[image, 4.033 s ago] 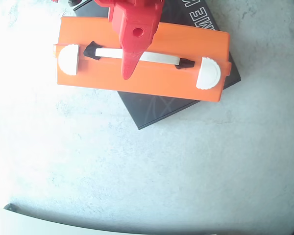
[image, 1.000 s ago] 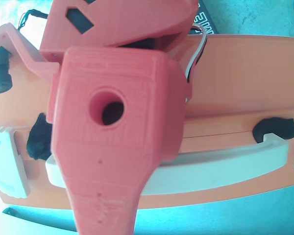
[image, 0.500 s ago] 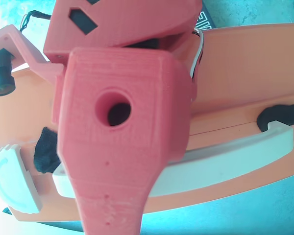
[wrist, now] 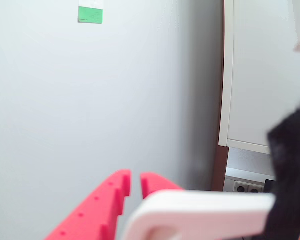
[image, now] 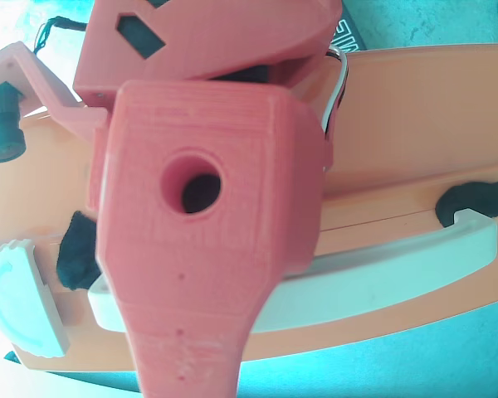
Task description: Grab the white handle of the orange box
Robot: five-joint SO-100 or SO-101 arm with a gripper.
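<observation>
The orange box (image: pixel 415 108) lies lengthwise across the overhead view. Its white handle (image: pixel 382 278) runs along the near side between two black pivot mounts (image: pixel 473 201). The red housing (image: pixel 207 249) of my arm hangs over the handle's left half and hides it there. In the wrist view my gripper (wrist: pixel 135 177) points level at a grey wall. Its red fingers (wrist: pixel 97 207) are closed to a thin slit with nothing between the tips. The white handle (wrist: pixel 205 210) and a black mount (wrist: pixel 290 170) lie close in front of the right finger.
A white half-round latch (image: pixel 21 294) sits at the box's left end. A black camera (image: pixel 0 124) juts from the arm's left side. A flat black box (image: pixel 349 33) shows at the top. A white cabinet (wrist: pixel 260 75) and a green sticker (wrist: pixel 91 12) are on the wall side.
</observation>
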